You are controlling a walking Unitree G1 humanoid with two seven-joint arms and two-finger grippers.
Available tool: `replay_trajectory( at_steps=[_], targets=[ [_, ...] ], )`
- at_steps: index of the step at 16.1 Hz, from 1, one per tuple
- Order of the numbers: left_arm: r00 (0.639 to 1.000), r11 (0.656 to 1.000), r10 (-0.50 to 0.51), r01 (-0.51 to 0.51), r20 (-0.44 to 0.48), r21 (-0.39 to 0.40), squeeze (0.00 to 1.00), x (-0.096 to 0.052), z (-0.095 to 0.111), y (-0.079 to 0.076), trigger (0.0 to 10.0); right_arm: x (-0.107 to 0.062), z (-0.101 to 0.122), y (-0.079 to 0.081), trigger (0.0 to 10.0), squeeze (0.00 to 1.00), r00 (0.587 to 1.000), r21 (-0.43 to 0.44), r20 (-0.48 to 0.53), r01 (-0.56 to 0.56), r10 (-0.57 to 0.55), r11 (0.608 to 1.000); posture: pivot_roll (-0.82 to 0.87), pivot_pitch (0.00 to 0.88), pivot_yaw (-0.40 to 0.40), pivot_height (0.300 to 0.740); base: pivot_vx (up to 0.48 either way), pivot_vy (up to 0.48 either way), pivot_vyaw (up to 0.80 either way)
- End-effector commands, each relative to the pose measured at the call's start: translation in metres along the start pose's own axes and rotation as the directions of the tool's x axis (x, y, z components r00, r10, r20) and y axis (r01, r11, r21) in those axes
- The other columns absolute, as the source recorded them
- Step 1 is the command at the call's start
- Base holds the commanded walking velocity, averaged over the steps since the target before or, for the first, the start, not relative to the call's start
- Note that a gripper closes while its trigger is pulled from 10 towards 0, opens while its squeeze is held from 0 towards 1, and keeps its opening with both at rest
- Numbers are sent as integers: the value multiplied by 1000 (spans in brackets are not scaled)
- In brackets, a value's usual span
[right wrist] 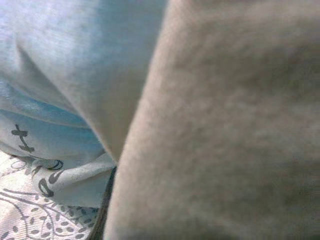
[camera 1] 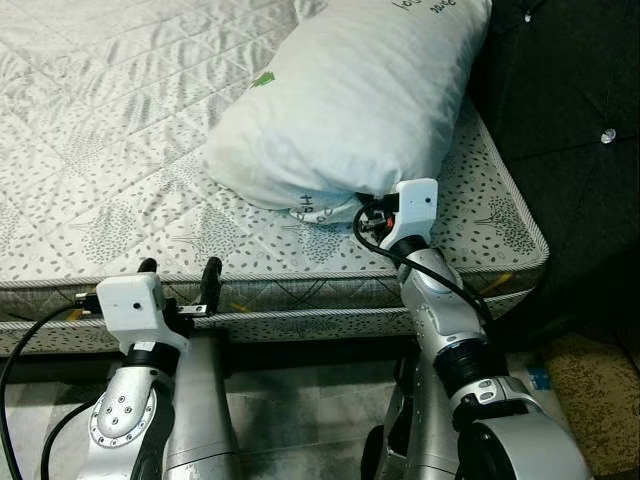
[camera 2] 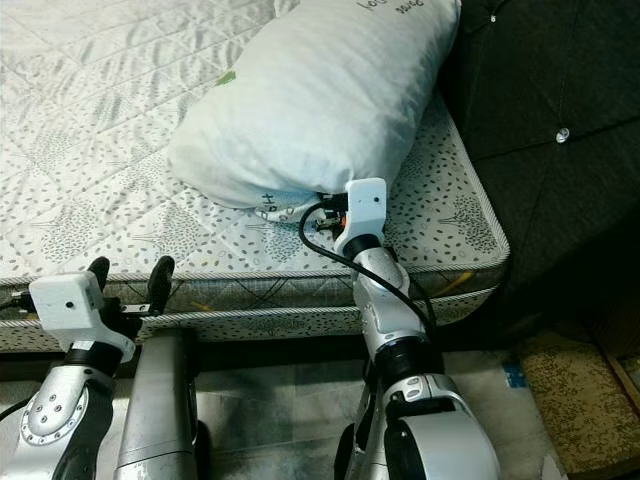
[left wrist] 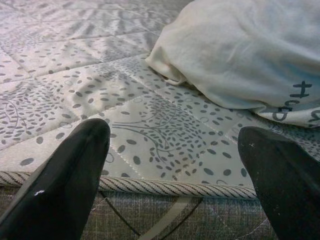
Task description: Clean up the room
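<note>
One white pillow [camera 1: 350, 100] lies across the upper centre of the frame on the patterned mattress [camera 1: 120, 190], beside a dark headboard [camera 1: 570, 110] at right. It looks light, soft and floppy, likely to sag, so a bunched corner or its near edge seems the best hold. Reaching up from lower right, the right gripper [camera 1: 368, 203] is buried under that edge; whether it is grasping cannot be told. At lower left, the left gripper [camera 1: 180, 275] hovers at the mattress rim, fingers spread and empty.
</note>
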State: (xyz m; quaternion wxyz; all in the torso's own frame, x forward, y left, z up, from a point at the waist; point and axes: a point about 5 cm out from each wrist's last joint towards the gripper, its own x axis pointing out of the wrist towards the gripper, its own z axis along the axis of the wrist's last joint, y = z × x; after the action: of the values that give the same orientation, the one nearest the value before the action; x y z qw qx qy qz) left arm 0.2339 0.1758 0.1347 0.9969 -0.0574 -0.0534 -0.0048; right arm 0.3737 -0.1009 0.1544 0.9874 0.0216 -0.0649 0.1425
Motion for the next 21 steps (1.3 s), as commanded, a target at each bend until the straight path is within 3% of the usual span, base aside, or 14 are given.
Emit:
replay_trajectory(
  at_steps=[1, 3, 7, 12, 15, 18, 20, 21],
  targets=[
    [1000, 1000, -5, 5, -15, 7, 0, -1, -4, 0, 10000, 5, 20, -21, 0, 0, 995, -35, 71, 76, -73, 996, 156, 165, -68, 463, 0, 0, 0],
    [1000, 1000, -5, 5, -10, 6, 0, 1, -4, 0, 10000, 5, 25, -34, 0, 0, 992, -62, 79, 108, -102, 992, 156, 164, -68, 463, 0, 0, 0],
    [1000, 1000, -7, 7, -12, 3, 0, 2, -6, -2, 10000, 0, 35, -77, 0, 0, 970, -125, 68, 241, -234, 962, 145, 160, -67, 463, 0, 0, 0],
    [1000, 1000, -22, 22, -13, 3, 0, 5, -7, -3, 10000, -10, 86, -148, 0, 0, 871, -141, 159, 486, -464, 863, 134, 160, -54, 463, 0, 0, 0],
    [1000, 1000, -27, 27, -12, 5, 0, 7, -7, -3, 10000, -20, 102, -169, 0, 0, 826, -132, 199, 556, -527, 821, 131, 161, -51, 463, 0, 0, 0],
    [999, 999, -33, 33, -17, 5, 0, 5, -8, -4, 10000, -33, 92, -181, 0, 0, 799, -135, 189, 597, -571, 791, 130, 165, -47, 463, 0, 0, 0],
    [999, 999, -35, 35, -20, 10, 0, 5, -8, -3, 10000, -54, 71, -193, 0, 0, 762, -182, 145, 647, -631, 740, 122, 175, -41, 463, 0, 0, 0],
    [999, 999, -36, 36, -19, 11, 0, 5, -7, -2, 10000, -58, 65, -193, 0, 0, 765, -199, 138, 643, -629, 739, 118, 182, -39, 463, 0, 0, 0]
  ],
)
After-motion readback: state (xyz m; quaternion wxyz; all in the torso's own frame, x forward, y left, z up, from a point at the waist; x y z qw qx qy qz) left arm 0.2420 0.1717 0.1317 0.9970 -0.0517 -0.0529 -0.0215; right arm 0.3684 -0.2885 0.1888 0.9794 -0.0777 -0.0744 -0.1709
